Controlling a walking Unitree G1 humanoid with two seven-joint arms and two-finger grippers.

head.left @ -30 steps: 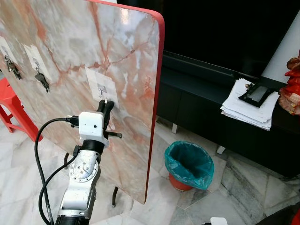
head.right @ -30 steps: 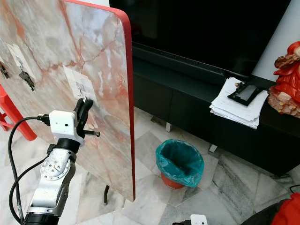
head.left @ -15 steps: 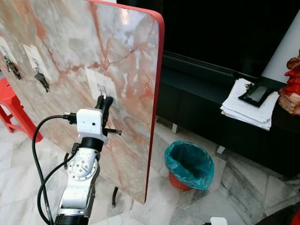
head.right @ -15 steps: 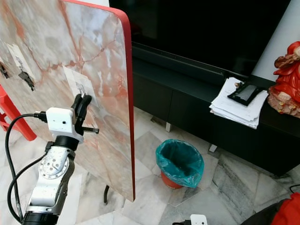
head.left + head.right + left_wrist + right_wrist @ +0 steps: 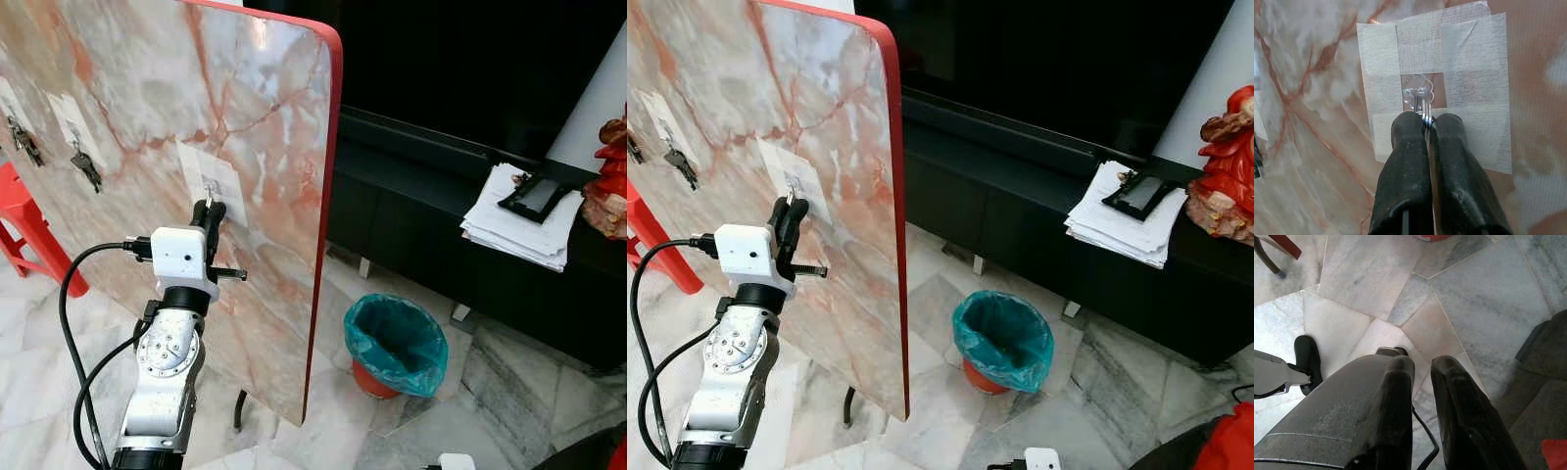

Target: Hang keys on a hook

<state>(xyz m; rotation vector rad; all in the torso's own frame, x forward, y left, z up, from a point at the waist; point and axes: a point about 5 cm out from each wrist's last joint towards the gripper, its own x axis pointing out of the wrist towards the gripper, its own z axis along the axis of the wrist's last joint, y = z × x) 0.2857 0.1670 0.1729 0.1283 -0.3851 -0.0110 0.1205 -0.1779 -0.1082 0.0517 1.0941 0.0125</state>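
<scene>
A marble board [image 5: 147, 88] with a red edge leans upright before me. On it is a white taped patch [image 5: 1474, 73] bearing a small clear hook [image 5: 1418, 93]. My left gripper [image 5: 1426, 120] is raised to the board, its tips just under the hook [image 5: 210, 187]. Its fingers [image 5: 1405, 147] are shut on a thin metal key ring [image 5: 1426, 110] whose end touches the hook. The keys themselves are hidden between the fingers. My right gripper [image 5: 1421, 369] hangs over the floor, slightly open and holding nothing.
Two other key sets [image 5: 86, 166] [image 5: 24, 140] hang on hooks further left on the board. A red stool [image 5: 20, 220] stands at the left. A bin with a teal liner [image 5: 395, 343] sits on the floor right of the board. Behind is a black cabinet with papers [image 5: 519, 220].
My left gripper has moved up and to the left along the board, bringing the key ring up to the hook. The rest is still.
</scene>
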